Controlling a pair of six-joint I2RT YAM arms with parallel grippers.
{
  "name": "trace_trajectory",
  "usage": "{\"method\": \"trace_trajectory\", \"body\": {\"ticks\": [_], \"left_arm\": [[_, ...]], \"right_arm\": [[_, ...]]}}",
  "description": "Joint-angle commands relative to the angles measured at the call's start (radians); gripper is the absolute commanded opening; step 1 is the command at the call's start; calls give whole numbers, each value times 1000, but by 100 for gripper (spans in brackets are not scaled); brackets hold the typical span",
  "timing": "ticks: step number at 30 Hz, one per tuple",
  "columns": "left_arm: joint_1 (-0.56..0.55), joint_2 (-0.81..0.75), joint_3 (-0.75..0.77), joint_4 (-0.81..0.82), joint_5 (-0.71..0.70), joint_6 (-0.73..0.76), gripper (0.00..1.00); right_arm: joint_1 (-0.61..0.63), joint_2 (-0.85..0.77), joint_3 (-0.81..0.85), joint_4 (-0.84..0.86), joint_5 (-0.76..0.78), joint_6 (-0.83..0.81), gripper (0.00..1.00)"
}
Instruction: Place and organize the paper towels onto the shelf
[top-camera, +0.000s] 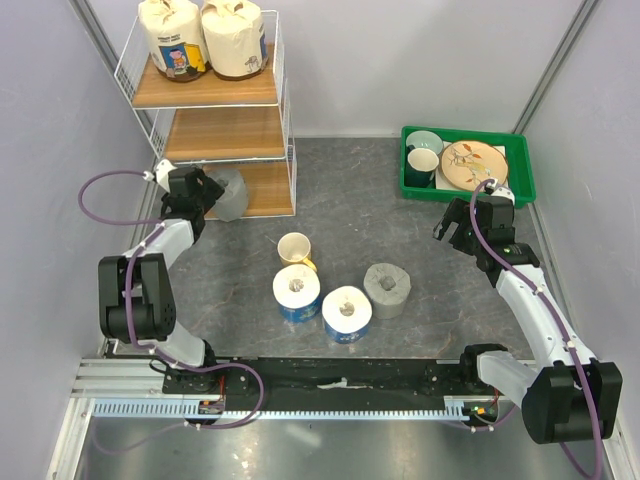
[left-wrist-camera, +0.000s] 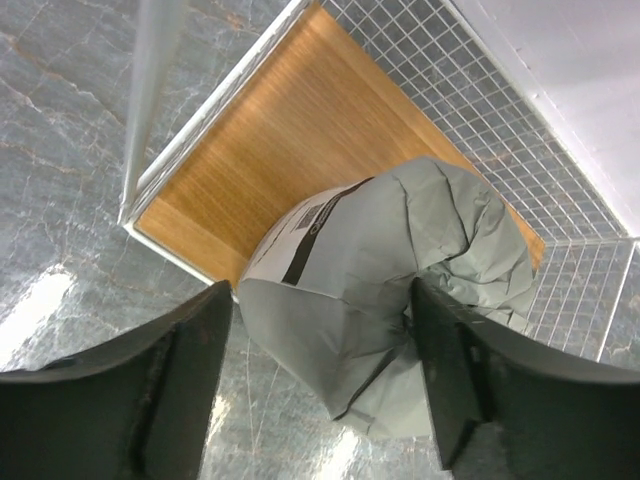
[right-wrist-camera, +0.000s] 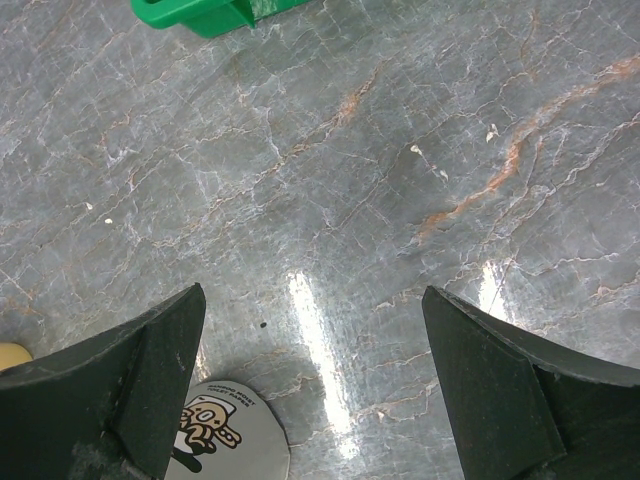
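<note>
The shelf (top-camera: 215, 135) stands at the back left, with two cream paper towels (top-camera: 172, 38) (top-camera: 233, 35) on its top tier. A grey roll (top-camera: 231, 194) lies tilted at the front edge of the lowest board (left-wrist-camera: 290, 140). My left gripper (top-camera: 208, 192) is open around this roll (left-wrist-camera: 400, 260): the right finger touches the wrap and the left finger stands a little off it. On the floor are two white-and-blue rolls (top-camera: 297, 292) (top-camera: 347, 313) and another grey roll (top-camera: 386, 290). My right gripper (right-wrist-camera: 312, 295) hangs open over bare floor, near a roll's labelled end (right-wrist-camera: 235, 440).
A yellow mug (top-camera: 295, 248) stands just behind the white-and-blue rolls. A green tray (top-camera: 468, 187) with dishes sits at the back right, beyond my right gripper (top-camera: 450, 228). The shelf's middle board (top-camera: 220, 135) is bare. Walls close in the left and right sides.
</note>
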Motion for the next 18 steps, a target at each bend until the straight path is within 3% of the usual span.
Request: {"method": "trace_trajectory", "body": {"ticks": [1, 6, 18], "left_arm": [[2, -150, -25, 88, -7, -31, 84], [2, -268, -72, 76, -7, -31, 91], [1, -650, -212, -114, 111, 56, 94]], "right_arm": [[-5, -9, 27, 7, 10, -2, 98], [-5, 0, 27, 8, 7, -6, 98], [-6, 20, 40, 22, -59, 4, 98]]}}
